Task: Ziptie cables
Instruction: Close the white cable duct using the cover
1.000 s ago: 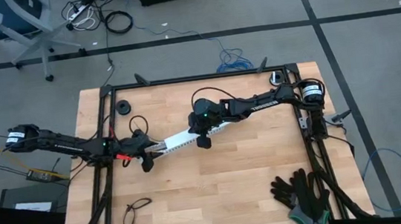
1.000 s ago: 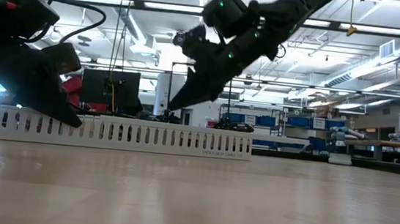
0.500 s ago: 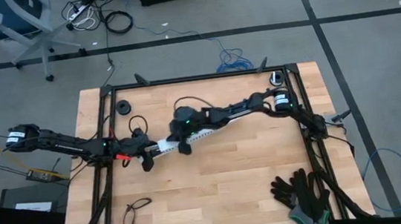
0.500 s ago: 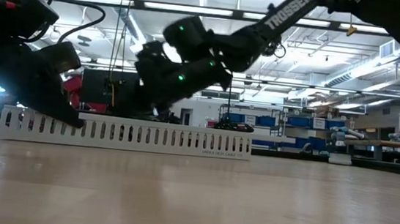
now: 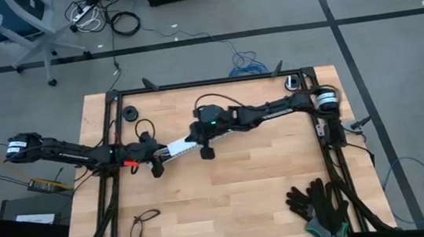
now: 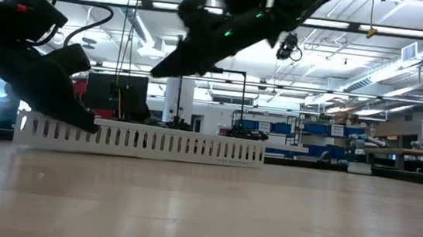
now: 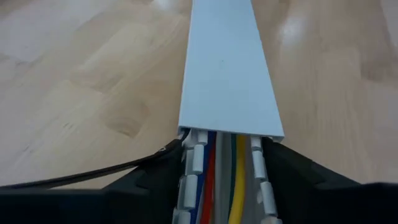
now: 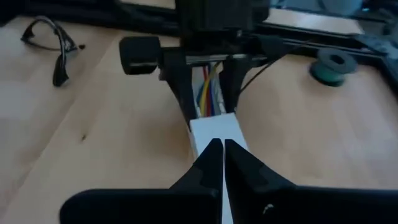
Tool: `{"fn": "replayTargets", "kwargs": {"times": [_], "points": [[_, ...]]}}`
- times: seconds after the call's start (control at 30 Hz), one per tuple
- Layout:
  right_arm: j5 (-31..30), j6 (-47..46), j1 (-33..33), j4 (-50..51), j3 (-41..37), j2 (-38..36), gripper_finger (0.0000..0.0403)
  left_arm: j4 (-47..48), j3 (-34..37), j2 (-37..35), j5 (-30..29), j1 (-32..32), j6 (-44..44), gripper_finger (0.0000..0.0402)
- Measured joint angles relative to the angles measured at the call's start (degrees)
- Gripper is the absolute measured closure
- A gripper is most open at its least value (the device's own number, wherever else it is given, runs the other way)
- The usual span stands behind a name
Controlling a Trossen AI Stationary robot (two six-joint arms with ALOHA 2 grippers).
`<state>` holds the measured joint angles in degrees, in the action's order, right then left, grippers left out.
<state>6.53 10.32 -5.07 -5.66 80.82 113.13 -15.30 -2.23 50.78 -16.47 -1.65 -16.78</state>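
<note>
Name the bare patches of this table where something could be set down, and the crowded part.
Free: the wide wood between the glasses and the black gloves, and the strip behind the right arm. Crowded: the middle-left, where the left gripper holds the white rail with the cables and the right gripper hovers.

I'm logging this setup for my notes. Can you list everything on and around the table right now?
cable duct: one, white, slotted, table centre-left
cables: several, blue, red, green, yellow, inside the duct
glasses: one, black, front left
gloves: pair, black, front right corner
tape roll: one, dark, back left
chair: one, white, floor beyond table
left end effector: black, straddling the duct's end
right end effector: black, shut, over the duct
</note>
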Motion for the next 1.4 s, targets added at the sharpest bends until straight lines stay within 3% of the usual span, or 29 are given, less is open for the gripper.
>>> {"fn": "replayTargets", "kwargs": {"times": [0.23,0.47,0.8,1.13,1.4], "points": [[-3.1,-4.7,-0.5,-7.1,-13.3,-6.2,0.0403,-1.4,-3.7,5.9,3.0,4.0,4.8,0.0218],[-4.2,-7.9,-1.1,-9.2,-20.3,-9.6,0.0403,-1.5,-9.5,11.2,11.5,7.0,7.6,0.0196],[-4.2,-8.6,-1.0,-12.5,-21.3,-10.2,0.0402,-1.7,-13.2,16.8,12.0,7.7,7.4,0.0126],[-4.1,-8.8,-1.0,-13.9,-21.2,-10.2,0.0402,11.6,-13.2,17.3,12.4,7.7,1.0,0.0122],[-3.9,-9.0,-1.0,-14.9,-21.2,-10.2,0.0402,12.7,-13.6,15.2,17.8,7.5,-0.5,0.0122]]}}
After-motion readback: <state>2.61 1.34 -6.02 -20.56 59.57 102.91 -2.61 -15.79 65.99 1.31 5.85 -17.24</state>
